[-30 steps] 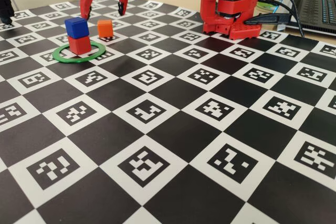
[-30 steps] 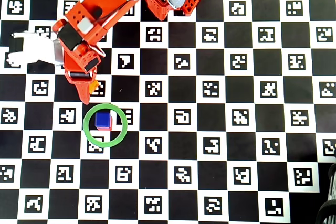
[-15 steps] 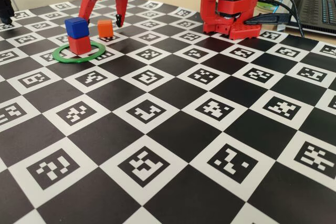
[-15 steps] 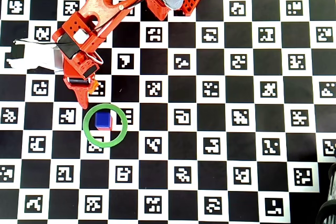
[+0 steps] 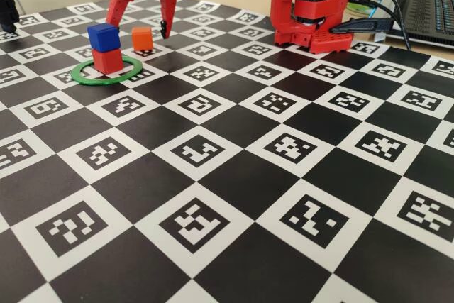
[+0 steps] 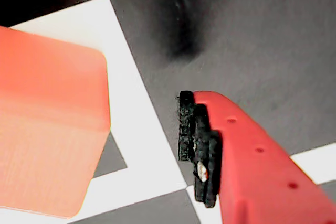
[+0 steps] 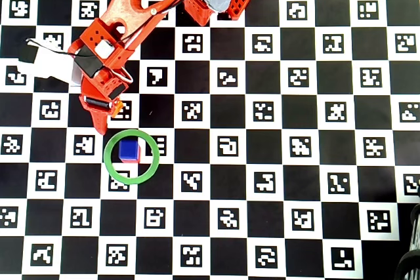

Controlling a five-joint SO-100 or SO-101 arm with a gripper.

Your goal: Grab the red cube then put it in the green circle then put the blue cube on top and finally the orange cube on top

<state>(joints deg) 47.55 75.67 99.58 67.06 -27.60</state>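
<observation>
Showing three cubes: red cube [image 5: 107,60], blue cube [image 5: 103,36], orange cube [image 5: 142,38].

blue cube [image 5: 103,36] on red cube [image 5: 107,60], in green circle [image 5: 85,78]

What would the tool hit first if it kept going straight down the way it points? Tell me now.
Most likely the orange cube: the open tool straddles it, pointing down at the board. Depth is unclear, so one fingertip could meet the board beside the cube.
</observation>
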